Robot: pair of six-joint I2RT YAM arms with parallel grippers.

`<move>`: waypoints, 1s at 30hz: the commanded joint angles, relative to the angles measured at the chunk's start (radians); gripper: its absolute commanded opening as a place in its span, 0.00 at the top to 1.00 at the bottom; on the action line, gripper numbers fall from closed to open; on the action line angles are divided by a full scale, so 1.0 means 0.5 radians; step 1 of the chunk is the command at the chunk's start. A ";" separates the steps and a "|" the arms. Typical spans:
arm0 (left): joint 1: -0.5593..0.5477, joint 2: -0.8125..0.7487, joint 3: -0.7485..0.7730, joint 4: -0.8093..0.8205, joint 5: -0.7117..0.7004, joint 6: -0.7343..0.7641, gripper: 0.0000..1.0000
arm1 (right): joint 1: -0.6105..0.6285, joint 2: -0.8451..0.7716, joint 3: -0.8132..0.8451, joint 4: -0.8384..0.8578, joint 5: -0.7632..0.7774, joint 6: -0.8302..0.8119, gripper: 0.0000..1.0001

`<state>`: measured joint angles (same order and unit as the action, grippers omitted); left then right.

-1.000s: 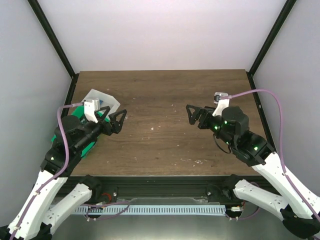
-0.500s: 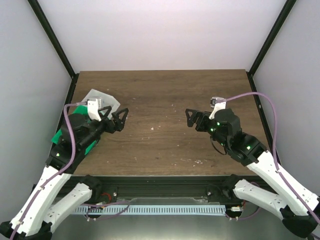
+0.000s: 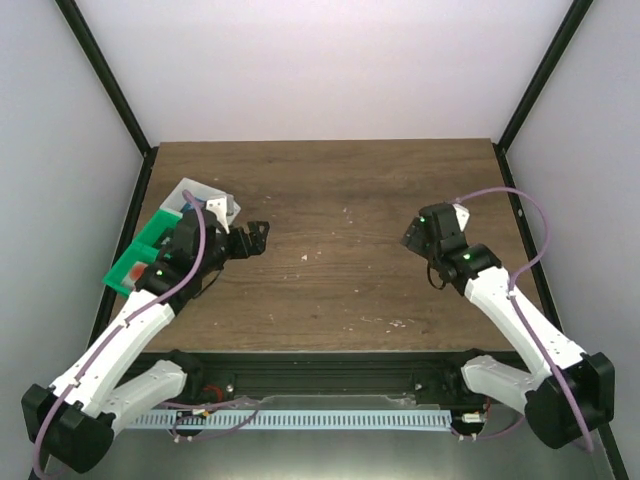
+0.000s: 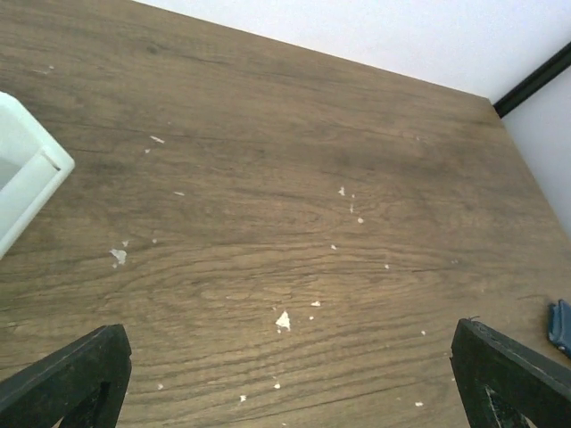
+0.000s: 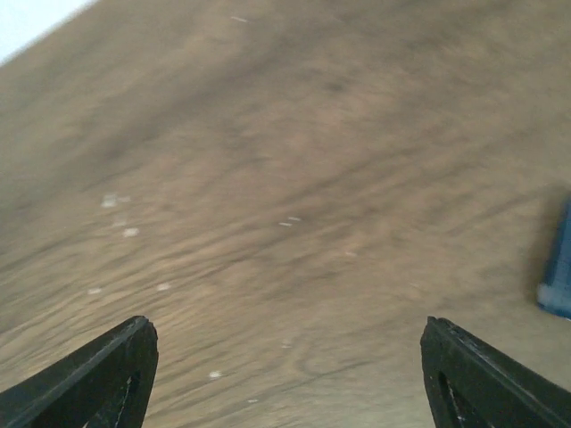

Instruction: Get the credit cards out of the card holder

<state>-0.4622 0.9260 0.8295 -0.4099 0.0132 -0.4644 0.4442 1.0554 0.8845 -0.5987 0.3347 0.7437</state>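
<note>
Card holder (image 5: pixel 558 267): only a blue sliver showed at the right edge of both wrist views. It lay flat on the table (image 3: pixel 330 190), on the right side. In the top view the right arm hid it.
Credit cards: none could be made out. They were probably tucked inside the holder, too little of which showed to tell.
Right gripper (image 5: pixel 285 323): jaws stood wide with nothing between them, only bare wood. It was tipped down at the table with the holder just off to its right. That read as lining up for a grasp, not yet centred on it.
Left gripper (image 4: pixel 287 328): spread fully and empty, high over the left-middle of the table and facing the right side. It was likely parked there to pin the holder or to take a card once one was freed.
White bin (image 4: pixel 27 169): sat at the far left, just beside the left gripper.
Green bin (image 3: pixel 150 240): sat against the white bin on its near side. Both were within the left arm's reach, plausibly as drop-off places.
Stage: judged to be the approach, with nothing gripped yet.
</note>
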 commanded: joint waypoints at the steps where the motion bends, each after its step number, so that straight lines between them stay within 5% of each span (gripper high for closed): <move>1: 0.019 -0.063 -0.009 0.031 -0.045 0.064 0.00 | -0.296 0.041 -0.131 -0.056 -0.181 0.187 0.18; 16: 0.014 -0.313 -0.219 0.208 0.115 0.274 0.00 | -1.167 0.416 -0.314 0.115 0.049 0.493 0.14; 21: -0.028 -0.339 -0.240 0.200 0.099 0.288 0.00 | -1.399 0.502 -0.375 0.412 -0.056 0.297 0.14; 30: -0.040 -0.307 -0.235 0.203 0.086 0.295 0.00 | -1.474 0.698 -0.446 0.665 -0.199 0.080 0.14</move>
<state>-0.4786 0.7704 0.7177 -0.3298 0.0563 -0.3340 -0.2848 1.3808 0.6819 -0.3367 0.2485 0.8333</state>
